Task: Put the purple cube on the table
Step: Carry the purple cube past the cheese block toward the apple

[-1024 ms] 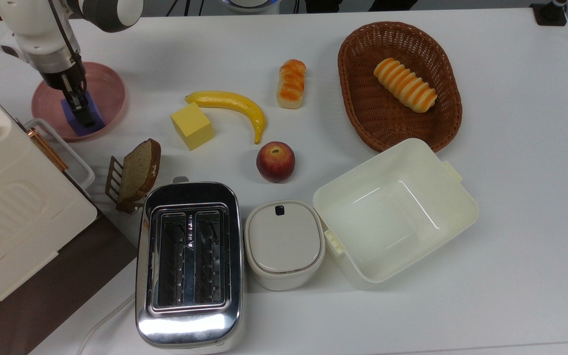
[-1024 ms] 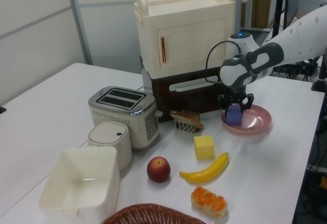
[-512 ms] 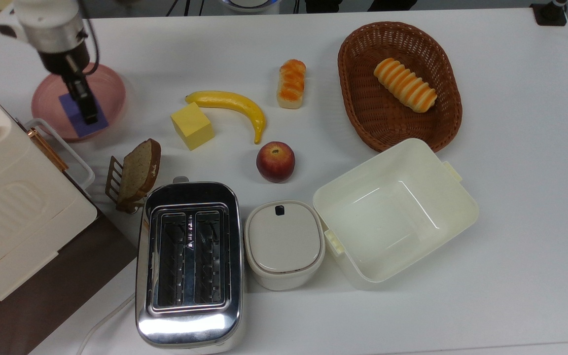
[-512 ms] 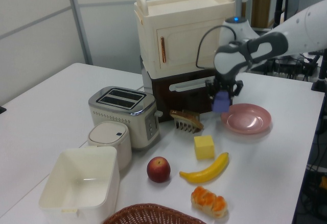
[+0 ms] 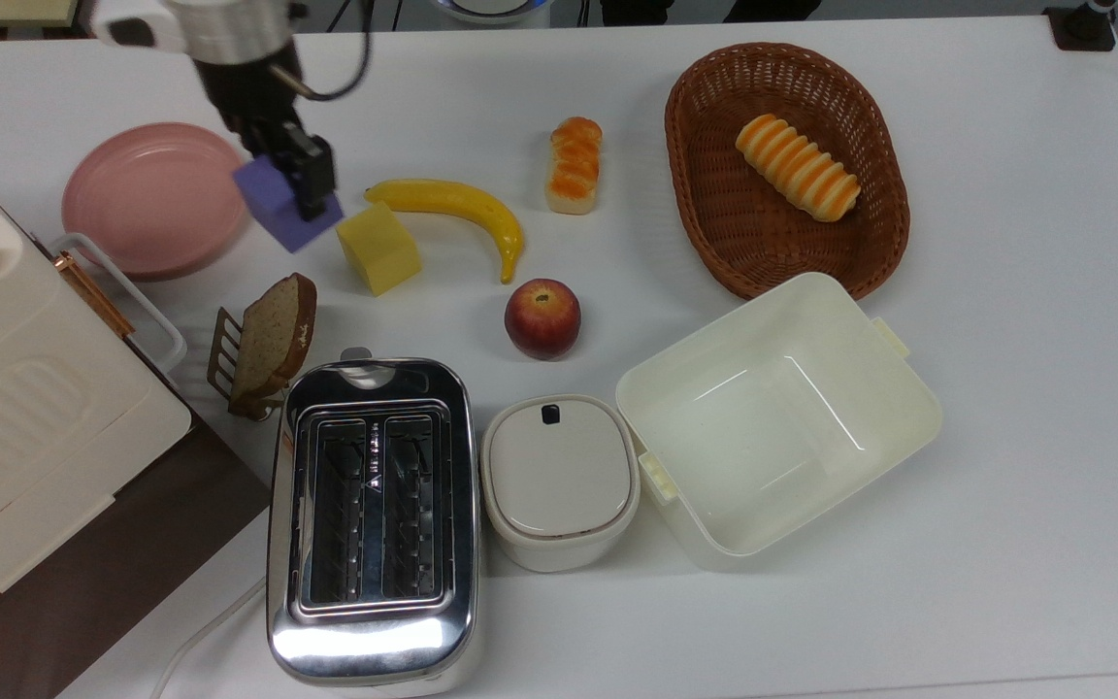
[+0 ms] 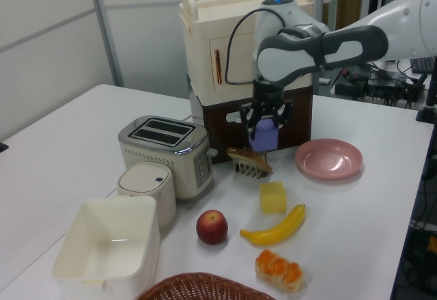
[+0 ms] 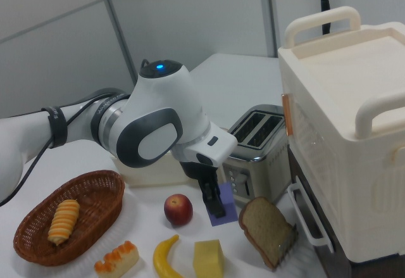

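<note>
Containers first. Wicker basket (image 5: 787,170) at the top view's far right holds one striped bread roll (image 5: 797,166). Open cream box (image 5: 777,417) near the middle: nothing inside but bare walls. Small lidded pot (image 5: 559,481) just left of it, lid on, contents hidden. Pink plate (image 5: 151,199) at the top view's left has nothing on it. Toaster (image 5: 372,519) slots look unloaded. A bread slice (image 5: 273,340) leans in a small rack (image 5: 225,357) beside the toaster.

My fingers (image 5: 292,180) are clamped on the purple cube (image 5: 279,206), gripping it from above. In the top view the cube sits between the pink plate and the yellow cube (image 5: 379,248), just past the plate's right rim. In the left view the purple cube (image 6: 263,134) hangs clear above the table (image 5: 1005,388), over the bread rack, in front of the cream cabinet (image 6: 249,47). Not touching the table.

Arm pose: wrist pointing straight down, forearm reaching in from the left view's right. In the right view my fingers (image 7: 218,203) hang below the big wrist joint, purple cube (image 7: 225,211) tilted between them, near the apple (image 7: 178,209).

Banana (image 5: 457,209) and small bun (image 5: 574,163) lie loose on the table.
</note>
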Robot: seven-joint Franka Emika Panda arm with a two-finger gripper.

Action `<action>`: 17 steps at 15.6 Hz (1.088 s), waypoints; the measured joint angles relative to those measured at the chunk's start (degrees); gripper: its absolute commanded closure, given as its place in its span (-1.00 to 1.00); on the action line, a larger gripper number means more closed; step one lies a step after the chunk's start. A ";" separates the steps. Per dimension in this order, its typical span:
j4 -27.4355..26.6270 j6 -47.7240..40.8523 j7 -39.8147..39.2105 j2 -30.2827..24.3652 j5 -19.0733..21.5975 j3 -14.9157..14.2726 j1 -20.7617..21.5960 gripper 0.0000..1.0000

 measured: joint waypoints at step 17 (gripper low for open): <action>2.52 2.53 -4.63 0.80 -0.06 3.19 3.29 -1.00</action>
